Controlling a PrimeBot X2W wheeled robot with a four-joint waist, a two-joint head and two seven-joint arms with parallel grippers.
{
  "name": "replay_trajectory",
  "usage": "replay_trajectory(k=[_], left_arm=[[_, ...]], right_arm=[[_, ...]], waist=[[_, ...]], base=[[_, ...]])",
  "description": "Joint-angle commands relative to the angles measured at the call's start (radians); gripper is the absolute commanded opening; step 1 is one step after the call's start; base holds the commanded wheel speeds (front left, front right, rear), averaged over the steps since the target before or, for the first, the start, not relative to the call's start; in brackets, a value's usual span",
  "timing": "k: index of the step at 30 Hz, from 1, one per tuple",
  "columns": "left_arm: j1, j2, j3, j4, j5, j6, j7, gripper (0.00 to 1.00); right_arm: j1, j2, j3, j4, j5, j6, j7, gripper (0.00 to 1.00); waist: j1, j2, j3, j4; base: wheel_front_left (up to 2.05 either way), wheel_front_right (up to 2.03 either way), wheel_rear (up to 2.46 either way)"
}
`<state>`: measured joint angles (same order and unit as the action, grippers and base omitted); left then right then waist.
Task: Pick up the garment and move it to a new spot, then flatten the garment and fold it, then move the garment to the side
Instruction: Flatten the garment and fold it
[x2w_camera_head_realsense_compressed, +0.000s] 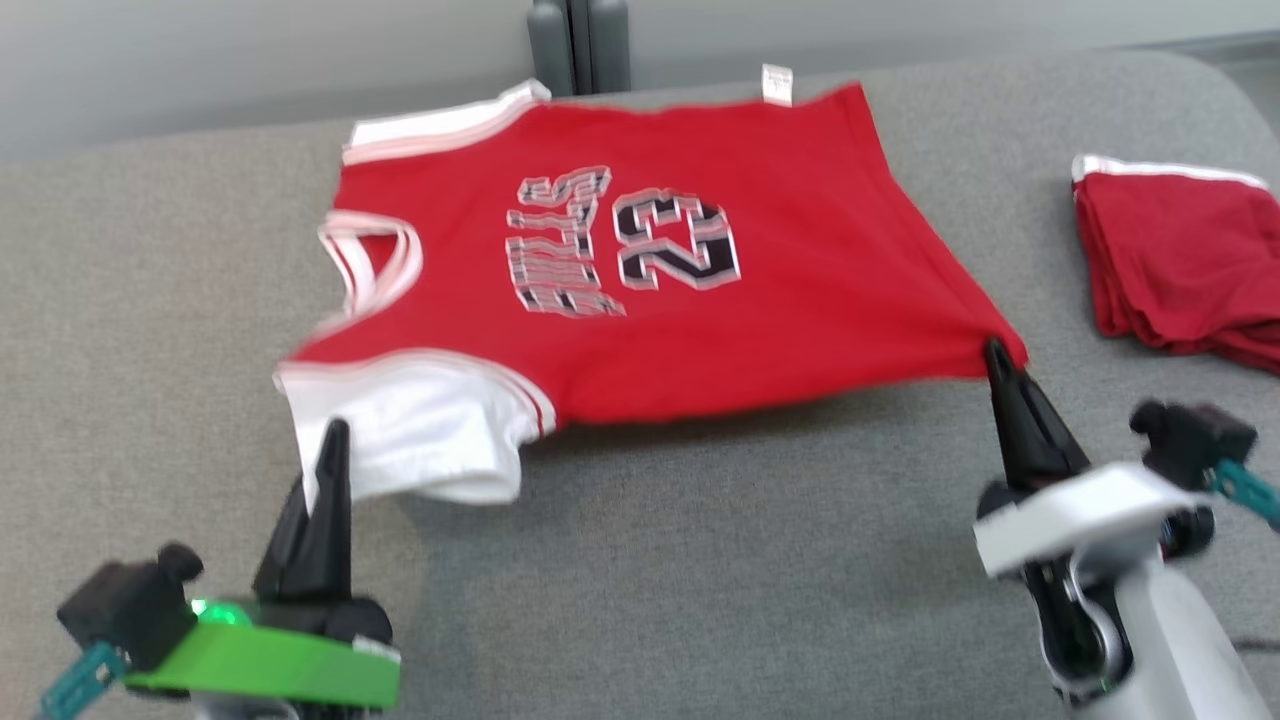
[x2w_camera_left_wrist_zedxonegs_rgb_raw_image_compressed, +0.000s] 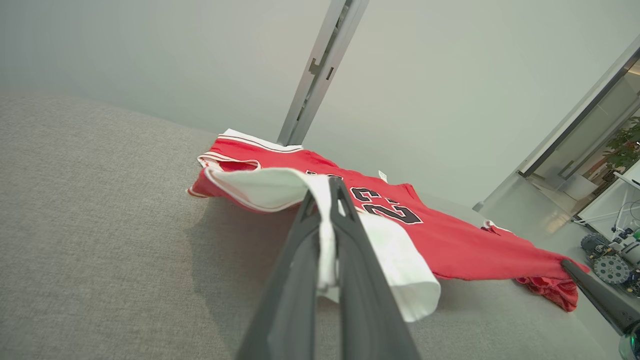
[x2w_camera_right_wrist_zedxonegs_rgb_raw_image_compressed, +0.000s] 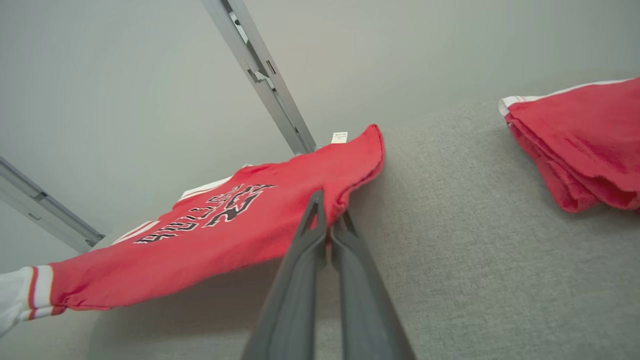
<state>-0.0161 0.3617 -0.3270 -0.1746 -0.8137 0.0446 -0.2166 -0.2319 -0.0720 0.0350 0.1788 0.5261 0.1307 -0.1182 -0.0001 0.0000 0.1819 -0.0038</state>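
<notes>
The garment (x2w_camera_head_realsense_compressed: 650, 290) is a red jersey with white sleeves and the number 23, spread over the grey padded surface (x2w_camera_head_realsense_compressed: 700, 560). Its near edge hangs lifted between my two grippers. My left gripper (x2w_camera_head_realsense_compressed: 335, 435) is shut on the white sleeve (x2w_camera_left_wrist_zedxonegs_rgb_raw_image_compressed: 270, 187); the cloth runs between its fingers (x2w_camera_left_wrist_zedxonegs_rgb_raw_image_compressed: 350, 260) in the left wrist view. At the hem, my right gripper (x2w_camera_head_realsense_compressed: 995, 352) is shut on the garment's red near corner (x2w_camera_right_wrist_zedxonegs_rgb_raw_image_compressed: 335, 200). The far half of the garment (x2w_camera_left_wrist_zedxonegs_rgb_raw_image_compressed: 450, 240) still lies on the surface.
A folded red garment (x2w_camera_head_realsense_compressed: 1180, 260) lies at the right side of the grey surface (x2w_camera_right_wrist_zedxonegs_rgb_raw_image_compressed: 475, 240). A grey metal post (x2w_camera_head_realsense_compressed: 580, 45) stands behind the far edge against the pale wall. Bare fabric stretches between my arms and to the left.
</notes>
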Motion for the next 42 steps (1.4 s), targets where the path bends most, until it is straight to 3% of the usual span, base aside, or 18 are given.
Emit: replay_trajectory(k=[1,7,12,17,29,37,42], left_arm=[[0.053,0.011,-0.003,-0.033,-0.001,0.019,0.005,0.00],[0.194,0.041,-0.034,-0.157,0.017,0.076,0.048,0.00],[0.240,0.058,-0.043,-0.202,0.008,0.103,0.084,0.00],[0.242,0.043,-0.054,-0.141,-0.031,0.094,0.106,0.00],[0.151,-0.022,-0.085,0.081,-0.084,0.024,0.103,0.00],[-0.011,-0.069,-0.075,0.205,-0.091,-0.024,0.082,0.00],[-0.164,-0.112,-0.082,0.327,-0.073,-0.055,0.064,0.00]], right_arm=[[0.073,0.006,-0.022,-0.054,-0.007,0.000,0.024,0.00],[0.306,0.020,-0.084,-0.287,-0.011,0.000,0.134,0.00],[0.411,0.020,-0.098,-0.361,0.028,0.000,0.190,0.00],[0.400,0.020,-0.092,-0.284,0.020,0.000,0.188,0.00],[0.289,0.020,-0.043,-0.063,0.002,0.000,0.156,0.00],[0.166,0.020,-0.041,0.031,0.065,0.000,0.133,0.00],[0.053,0.020,-0.053,0.112,0.044,0.000,0.114,0.00]], waist=[[0.0001,0.0000,-0.096,0.015],[0.0001,0.0000,-0.127,0.033],[0.0001,0.0000,-0.126,0.032],[0.0001,0.0000,-0.120,0.023],[0.0001,0.0000,-0.099,0.016],[0.0001,0.0000,-0.067,0.021],[0.0001,0.0000,-0.026,0.026]], base=[[0.00,0.00,0.00],[0.00,0.00,0.00],[0.00,0.00,0.00],[0.00,0.00,0.00],[0.00,0.00,0.00],[0.00,0.00,0.00],[0.00,0.00,0.00]])
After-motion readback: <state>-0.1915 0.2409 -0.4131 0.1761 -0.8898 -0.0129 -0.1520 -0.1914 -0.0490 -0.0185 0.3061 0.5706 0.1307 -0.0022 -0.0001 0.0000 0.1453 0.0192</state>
